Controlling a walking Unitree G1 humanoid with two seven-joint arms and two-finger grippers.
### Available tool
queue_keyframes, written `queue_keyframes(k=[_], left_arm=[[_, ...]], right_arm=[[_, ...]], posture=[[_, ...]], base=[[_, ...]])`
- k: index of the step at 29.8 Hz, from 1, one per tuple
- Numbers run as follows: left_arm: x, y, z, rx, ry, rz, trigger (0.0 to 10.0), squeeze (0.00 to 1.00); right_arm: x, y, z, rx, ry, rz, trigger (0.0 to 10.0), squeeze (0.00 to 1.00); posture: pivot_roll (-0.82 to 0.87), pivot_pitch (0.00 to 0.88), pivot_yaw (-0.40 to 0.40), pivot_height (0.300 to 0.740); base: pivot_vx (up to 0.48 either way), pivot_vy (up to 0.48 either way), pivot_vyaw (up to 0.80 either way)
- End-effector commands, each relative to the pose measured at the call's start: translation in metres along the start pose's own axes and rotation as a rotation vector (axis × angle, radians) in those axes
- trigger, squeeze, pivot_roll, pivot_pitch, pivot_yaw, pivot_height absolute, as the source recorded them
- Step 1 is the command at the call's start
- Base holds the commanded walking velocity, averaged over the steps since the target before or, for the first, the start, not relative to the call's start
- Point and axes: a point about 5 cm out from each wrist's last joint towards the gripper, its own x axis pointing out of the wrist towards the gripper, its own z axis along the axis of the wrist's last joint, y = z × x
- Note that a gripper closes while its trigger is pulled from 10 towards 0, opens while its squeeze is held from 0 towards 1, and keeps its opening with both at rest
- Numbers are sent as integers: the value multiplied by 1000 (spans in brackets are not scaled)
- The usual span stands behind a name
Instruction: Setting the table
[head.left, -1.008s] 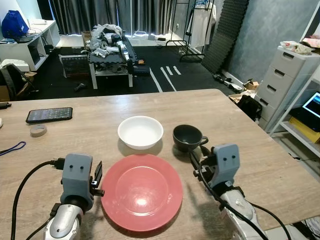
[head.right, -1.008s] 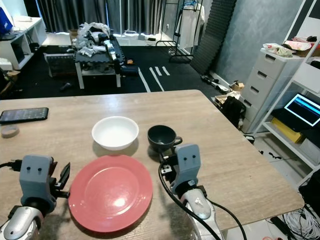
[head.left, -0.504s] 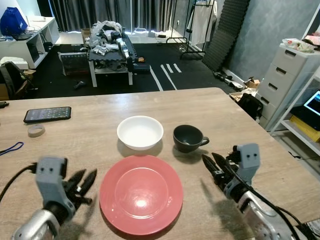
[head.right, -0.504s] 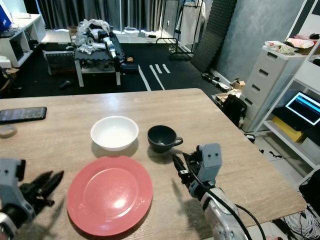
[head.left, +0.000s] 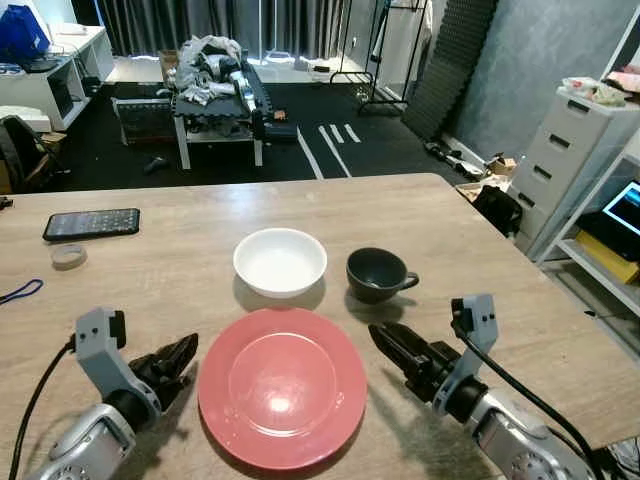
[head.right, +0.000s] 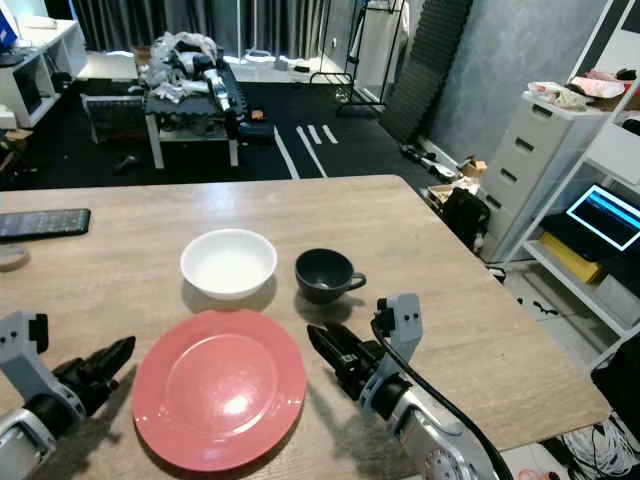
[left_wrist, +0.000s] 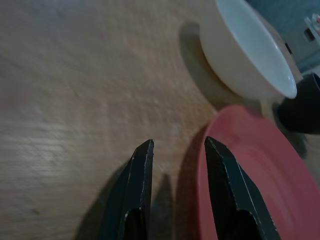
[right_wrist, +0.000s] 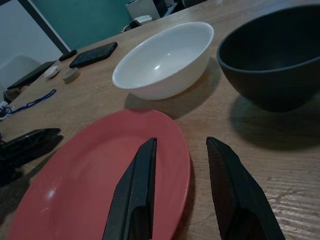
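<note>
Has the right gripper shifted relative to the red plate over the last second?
Yes. The right gripper has swung from beside the dark cup, wrist up, to lying low with open fingers aimed at the red plate rim.

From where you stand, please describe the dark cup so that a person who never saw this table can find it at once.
On the wooden table, find the large red plate near the front edge. Just behind it sits a white bowl, and the cup stands to the right of that bowl. It is the only dark dish and the only one with a handle.

Glossy red plate (head.left: 282, 385), matt wood-grain table (head.left: 480, 260)
</note>
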Motion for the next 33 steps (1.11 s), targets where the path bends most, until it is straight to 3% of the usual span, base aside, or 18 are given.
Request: queue_keyframes(k=[1,4,8,16,31,32,33], left_arm=[[-4,2,-7,-43,56,4,10000,0],[-13,-1,-5,-48,108,-30,10000,0],[-35,-2,13,-35,190,-79,10000,0],[-47,-1,21,-25,246,-52,10000,0],[-16,3,-5,-143,354,-133,10000,0],[-15,1,-6,-147,361,-150,8392,0],[-14,0,-6,-149,365,-162,8392,0]], right_arm=[[-1,2,1,4,10,8,10000,0],[-2,3,2,4,20,16,10000,0],[-4,3,3,-4,34,23,10000,0],[-5,10,-2,10,40,22,10000,0],[-3,11,0,1,36,10,10000,0],[-4,10,0,1,35,5,10000,0],[-4,10,0,1,34,2,10000,0]], posture=[[55,200,44,740],[55,206,52,740],[70,219,77,740],[77,230,94,740],[37,232,104,740],[36,232,107,740],[36,232,107,740]], base=[[0,0,0],[0,0,0],[0,0,0],[0,0,0],[0,0,0],[0,0,0],[0,0,0]])
